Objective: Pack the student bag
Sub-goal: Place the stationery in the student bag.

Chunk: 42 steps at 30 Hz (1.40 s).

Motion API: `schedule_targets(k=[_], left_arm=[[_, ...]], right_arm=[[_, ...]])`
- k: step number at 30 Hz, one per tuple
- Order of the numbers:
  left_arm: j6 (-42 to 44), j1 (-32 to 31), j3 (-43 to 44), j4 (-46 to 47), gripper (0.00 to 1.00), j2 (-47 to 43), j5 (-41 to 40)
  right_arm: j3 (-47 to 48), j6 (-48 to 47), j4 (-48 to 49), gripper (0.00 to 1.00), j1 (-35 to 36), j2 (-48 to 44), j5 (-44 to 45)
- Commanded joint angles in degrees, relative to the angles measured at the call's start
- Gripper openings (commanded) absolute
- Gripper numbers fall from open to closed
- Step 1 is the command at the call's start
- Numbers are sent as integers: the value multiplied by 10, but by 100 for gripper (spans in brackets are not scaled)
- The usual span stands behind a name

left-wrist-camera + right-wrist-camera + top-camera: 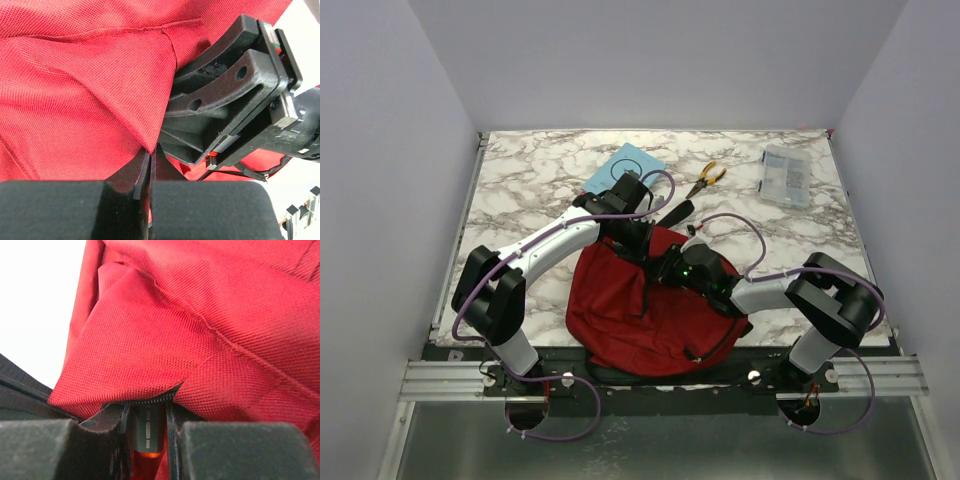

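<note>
The student bag (630, 310), dark red fabric, lies between the two arms near the table's front edge. My left gripper (638, 240) is at the bag's far edge, and in the left wrist view its jaws (150, 160) are shut on a fold of red fabric (90, 100). The right gripper (672, 268) is over the bag's upper middle. In the right wrist view it (147, 425) is shut on a black cylindrical item with an orange end (148, 432), just under the bag's black zipper edge (145, 399). The right gripper's fingers (225, 85) show close beside my left one.
Behind the bag lie a light blue book (623, 166), yellow-handled pliers (706, 179) and a clear plastic box (786, 175). A black elongated item (675, 212) rests at the bag's far edge. White walls enclose the marble table (520, 190) on three sides.
</note>
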Motion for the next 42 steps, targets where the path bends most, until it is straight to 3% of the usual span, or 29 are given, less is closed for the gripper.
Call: schedule_targets(k=[1, 6, 10, 17, 31, 35, 37, 42], left_arm=[[-2, -6, 11, 6, 0, -9, 15], [-2, -5, 12, 6, 0, -7, 20], [-2, -6, 12, 7, 0, -7, 21], [-2, -5, 11, 7, 0, -9, 18], [-2, -6, 12, 7, 0, -10, 25], [-3, -6, 12, 7, 0, -11, 27], [-3, -6, 11, 7, 0, -11, 26], [-3, -7, 11, 7, 0, -12, 25]], right_arm=[[9, 14, 20, 2, 3, 0, 86], [14, 73, -14, 6, 5, -22, 103], [58, 102, -118, 31, 30, -21, 126], [106, 68, -274, 45, 38, -22, 135], [94, 23, -486, 47, 38, -159, 140], [106, 40, -540, 51, 38, -162, 190], [119, 48, -555, 58, 38, -151, 207], [161, 39, -531, 63, 38, -104, 199]])
